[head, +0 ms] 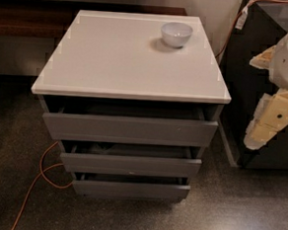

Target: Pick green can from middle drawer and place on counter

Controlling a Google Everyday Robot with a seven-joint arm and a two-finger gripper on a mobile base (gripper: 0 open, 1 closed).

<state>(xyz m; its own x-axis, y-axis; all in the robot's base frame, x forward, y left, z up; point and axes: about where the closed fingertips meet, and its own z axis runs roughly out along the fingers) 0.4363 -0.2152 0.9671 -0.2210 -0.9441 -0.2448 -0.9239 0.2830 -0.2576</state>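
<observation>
The counter (123, 61) is a white slab on top of a grey cabinet in the middle of the camera view. Below it are three grey drawer fronts, each pulled out a little. The middle drawer (130, 164) is slightly open, and the narrow gap above its front is dark. The green can is hidden from view. My gripper (271, 118) hangs at the right edge of the view, beside the cabinet, higher than the counter and apart from it. It holds nothing that I can see.
A white bowl (176, 33) stands on the counter near its back right. An orange cable (38, 176) runs over the speckled floor at the cabinet's left. A dark cabinet (256, 95) stands close on the right. A dark wooden bench (27, 17) is behind on the left.
</observation>
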